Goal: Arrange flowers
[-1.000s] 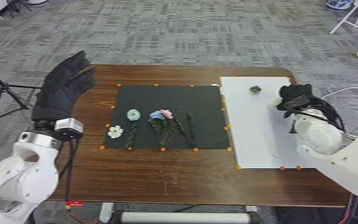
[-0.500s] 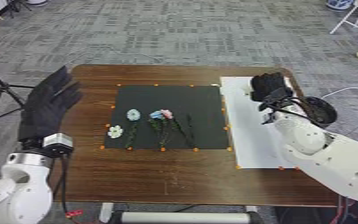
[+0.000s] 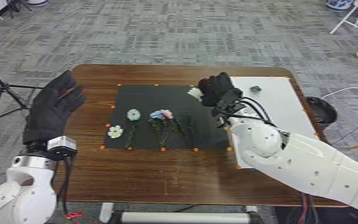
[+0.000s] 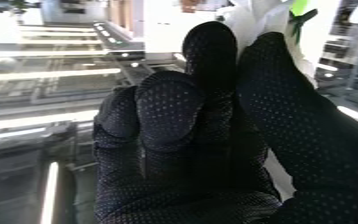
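Bare brown tabletop (image 3: 202,185) runs from the near edge to the black mat (image 3: 140,95), which bears four flowers (image 3: 133,115). Nine o'clock: left hand (image 3: 44,112), fingers loosely extended, holding nothing, at the table's edge. One o'clock: right hand (image 3: 217,91) pinches a white flower (image 3: 195,93) between thumb and fingers, near the white sheet (image 3: 278,102).

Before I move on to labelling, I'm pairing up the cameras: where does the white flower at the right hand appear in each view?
Head view: the white flower is at the right hand's fingertips, near the far right corner of the black mat.
Right wrist view: the white flower is at the tips of the thumb and fingers, partly hidden behind them.
Shared landmark: the right hand's black glove.
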Controlling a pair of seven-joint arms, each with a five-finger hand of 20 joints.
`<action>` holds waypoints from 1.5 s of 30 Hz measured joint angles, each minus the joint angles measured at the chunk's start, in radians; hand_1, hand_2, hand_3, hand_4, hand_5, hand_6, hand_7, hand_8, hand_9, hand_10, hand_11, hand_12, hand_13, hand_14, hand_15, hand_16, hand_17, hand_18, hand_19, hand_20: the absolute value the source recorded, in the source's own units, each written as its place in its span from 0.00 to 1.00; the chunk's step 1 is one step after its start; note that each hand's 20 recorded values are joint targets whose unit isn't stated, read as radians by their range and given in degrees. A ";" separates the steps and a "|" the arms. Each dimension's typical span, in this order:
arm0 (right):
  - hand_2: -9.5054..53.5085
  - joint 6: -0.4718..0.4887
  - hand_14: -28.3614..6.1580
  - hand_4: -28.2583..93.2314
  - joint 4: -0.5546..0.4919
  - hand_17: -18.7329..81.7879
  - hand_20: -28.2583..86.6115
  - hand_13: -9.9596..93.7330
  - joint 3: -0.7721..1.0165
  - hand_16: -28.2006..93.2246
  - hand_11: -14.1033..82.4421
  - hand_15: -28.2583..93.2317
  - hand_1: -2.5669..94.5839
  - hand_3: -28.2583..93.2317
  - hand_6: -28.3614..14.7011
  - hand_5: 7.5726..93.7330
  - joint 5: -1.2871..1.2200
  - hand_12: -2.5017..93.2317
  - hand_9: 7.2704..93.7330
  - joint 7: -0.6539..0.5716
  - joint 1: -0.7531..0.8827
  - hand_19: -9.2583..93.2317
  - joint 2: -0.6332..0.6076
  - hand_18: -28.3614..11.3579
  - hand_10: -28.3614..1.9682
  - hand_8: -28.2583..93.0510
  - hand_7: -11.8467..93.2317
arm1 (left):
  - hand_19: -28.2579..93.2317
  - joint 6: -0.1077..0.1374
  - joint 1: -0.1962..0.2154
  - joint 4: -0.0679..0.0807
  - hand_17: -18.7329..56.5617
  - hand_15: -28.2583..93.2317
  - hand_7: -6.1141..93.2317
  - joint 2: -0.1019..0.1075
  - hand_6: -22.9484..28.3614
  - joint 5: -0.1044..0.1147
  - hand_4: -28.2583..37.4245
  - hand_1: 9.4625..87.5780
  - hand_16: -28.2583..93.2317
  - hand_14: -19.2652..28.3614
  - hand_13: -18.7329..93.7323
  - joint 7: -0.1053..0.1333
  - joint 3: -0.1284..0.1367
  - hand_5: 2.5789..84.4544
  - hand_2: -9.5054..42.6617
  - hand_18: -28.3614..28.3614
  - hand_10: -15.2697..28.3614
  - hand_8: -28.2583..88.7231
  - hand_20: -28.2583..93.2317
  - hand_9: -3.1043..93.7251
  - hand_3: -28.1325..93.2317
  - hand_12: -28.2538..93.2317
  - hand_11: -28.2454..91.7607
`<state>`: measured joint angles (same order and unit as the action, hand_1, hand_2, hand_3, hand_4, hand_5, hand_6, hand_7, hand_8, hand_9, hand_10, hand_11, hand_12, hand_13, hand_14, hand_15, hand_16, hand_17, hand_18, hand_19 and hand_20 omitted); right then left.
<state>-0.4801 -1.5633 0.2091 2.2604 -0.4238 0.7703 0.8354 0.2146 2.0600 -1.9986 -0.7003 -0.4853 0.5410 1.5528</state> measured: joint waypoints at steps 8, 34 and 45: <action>0.00 0.001 0.67 0.00 0.051 0.51 0.68 0.79 -0.089 0.47 0.43 0.82 0.51 0.91 0.72 0.74 0.023 0.52 0.87 -0.017 -0.047 0.90 0.074 0.24 0.72 0.21 0.57 | 0.54 -0.001 0.001 -0.003 0.16 0.44 0.25 0.000 0.51 -0.003 0.06 0.25 0.26 0.74 0.33 -0.001 0.000 0.33 0.07 0.82 0.63 0.15 0.32 0.25 0.79 0.38 0.41; 0.00 0.024 0.67 0.00 0.173 0.50 0.68 0.77 -0.286 0.47 0.42 0.82 0.52 0.90 0.71 0.73 0.077 0.53 0.86 -0.020 -0.180 0.90 0.161 0.25 0.72 0.19 0.59 | 0.55 -0.004 -0.005 -0.003 0.16 0.45 0.25 0.001 0.52 -0.003 0.04 0.25 0.25 0.74 0.34 -0.003 -0.010 0.34 0.08 0.82 0.63 0.15 0.32 0.26 0.79 0.38 0.41; 0.00 0.044 0.67 0.00 0.241 0.49 0.68 0.77 -0.258 0.47 0.41 0.82 0.52 0.90 0.71 0.73 0.078 0.54 0.86 0.011 -0.181 0.89 0.151 0.25 0.72 0.19 0.58 | 0.55 -0.004 -0.005 -0.003 0.16 0.45 0.25 0.001 0.52 -0.003 0.05 0.25 0.25 0.74 0.33 -0.004 -0.013 0.33 0.08 0.82 0.63 0.15 0.32 0.26 0.79 0.38 0.42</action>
<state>-0.4366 -1.3219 -0.0492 2.3388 -0.4126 0.5897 0.9862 0.2105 2.0546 -2.0017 -0.6997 -0.4883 0.5365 1.5394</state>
